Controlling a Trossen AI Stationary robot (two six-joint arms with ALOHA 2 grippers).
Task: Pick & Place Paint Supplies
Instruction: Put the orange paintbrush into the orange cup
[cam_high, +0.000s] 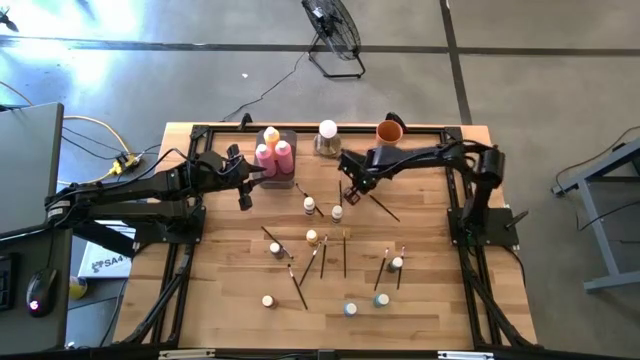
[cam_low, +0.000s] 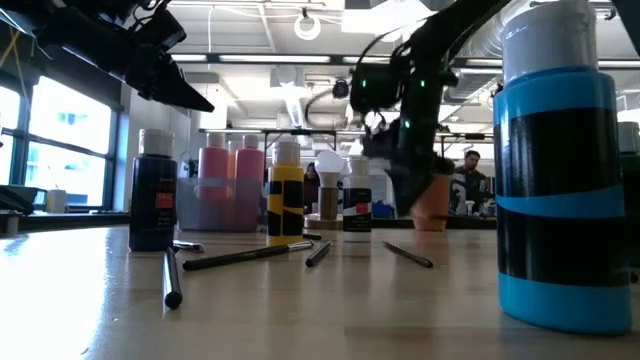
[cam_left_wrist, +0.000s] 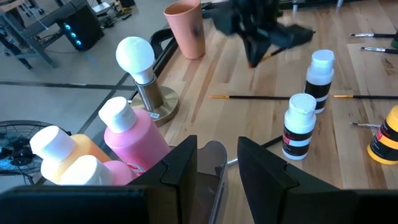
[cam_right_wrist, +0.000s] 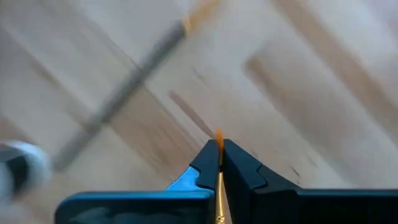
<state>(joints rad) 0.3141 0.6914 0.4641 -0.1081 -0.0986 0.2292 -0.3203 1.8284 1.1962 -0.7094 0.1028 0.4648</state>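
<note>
My right gripper points down over the table's far middle, shut on a thin paintbrush with an orange end. Another brush lies on the wood beside it. Small white-capped bottles stand upright just near of it. More bottles and dark brushes are scattered toward the near edge. Pink and yellow bottles stand in the grey tray at the far left. My left gripper hovers open beside that tray, holding nothing. My right gripper pinches the brush between its two fingers, close to the orange end, which sticks out just past the fingertips. The fingers come from above, pointing down, and the brush runs back along them. Whether its end touches the wood cannot be told.
An orange cup and a white ball on a metal base stand at the far edge, close behind my right gripper. In the low view a blue-and-black bottle stands near the front. Bare wood lies to the far right.
</note>
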